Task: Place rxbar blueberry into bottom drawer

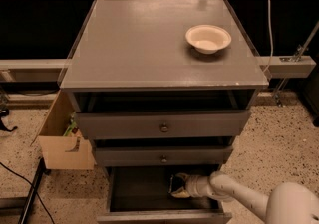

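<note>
Claw: the claw (177,186) is low inside the bottom drawer (139,193), toward its right side and just above the floor; the arm (239,195) comes in from the lower right, over the drawer's right side; whether it is pinching or has let go, I cannot tell
Snack bar: a dark flat sliver with a pale edge at the claw's tip looks to be the snack bar (172,183); if so, it is already within the drawer's walls, standing on edge rather than lying flat
Bottom drawer: pulled well out, so its dark inside is open from above; that gap is why the arm can get in under the shut drawers
Upper drawers: the top drawer (124,125) and middle drawer (129,157) sit pushed in
Desk: the gray desk (139,44) carries only a cream bowl (208,38), near its right edge, well apart from the work
Floor: a cardboard box (62,151) stands beside the cabinet's left side
Stage: by my judgement near the end; what remains is letting go and lifting out without catching the middle drawer's front
</note>
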